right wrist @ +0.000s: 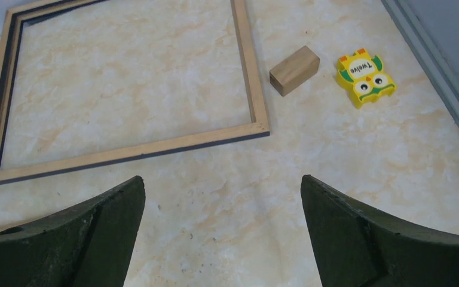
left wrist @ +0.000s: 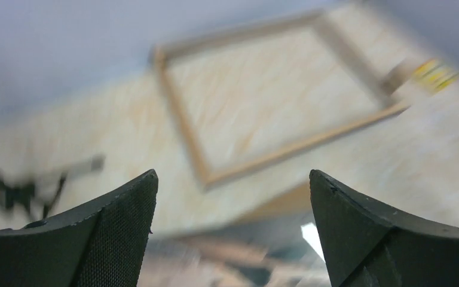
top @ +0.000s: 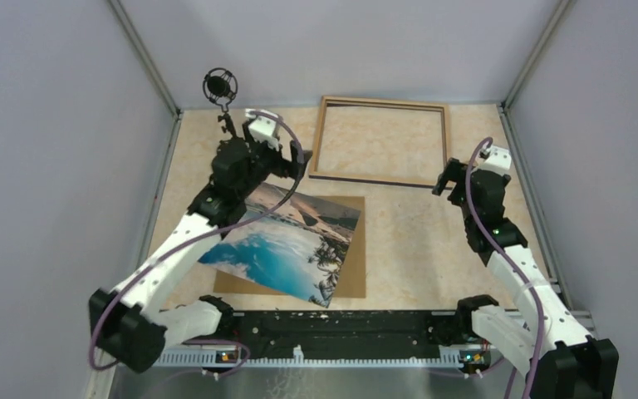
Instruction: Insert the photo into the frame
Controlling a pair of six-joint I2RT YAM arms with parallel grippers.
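The photo (top: 287, 241), a glossy print of turquoise water and palms, lies askew across the brown backing board (top: 353, 274). It shows blurred at the bottom of the left wrist view (left wrist: 245, 251). The frame (top: 378, 179) lies flat at the back with its light wood side up; it also shows in the left wrist view (left wrist: 275, 155) and the right wrist view (right wrist: 155, 149). My left gripper (top: 299, 162) (left wrist: 233, 173) is open and empty over the photo's far corner. My right gripper (top: 442, 181) (right wrist: 222, 177) is open and empty just in front of the frame's near right corner.
A small wooden block (right wrist: 294, 70) and a yellow owl toy (right wrist: 366, 76) lie right of the frame near the right wall rail. A black round device on a stand (top: 220, 85) is at the back left corner. Walls enclose three sides.
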